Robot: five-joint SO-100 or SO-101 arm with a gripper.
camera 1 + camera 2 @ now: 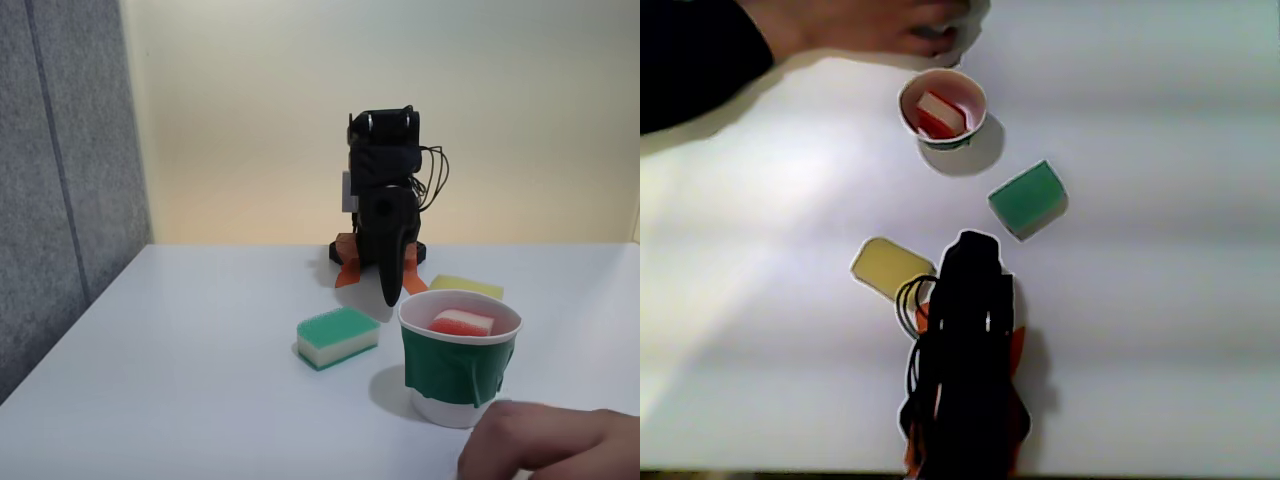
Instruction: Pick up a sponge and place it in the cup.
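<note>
already, step: the placing looks done, by judgement.
sponge: the red-topped sponge (462, 322) lies tilted inside the green-banded paper cup (459, 367).
gripper: the gripper (390, 292) hangs pointing down behind the cup, holding nothing; whether its jaws are parted cannot be told.
hand: a person's hand (865, 25) rests just beside the cup.
others: green-topped sponge (338, 337) and yellow sponge (466, 287) sit on the table.
next: likely nothing but parking the arm.

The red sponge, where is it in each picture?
Fixed view: the red sponge sits inside the cup, lower right, just right of the green sponge.
Other view: the red sponge is inside the cup, top centre, up and left of the green sponge.
Shared landmark: the green sponge.
</note>
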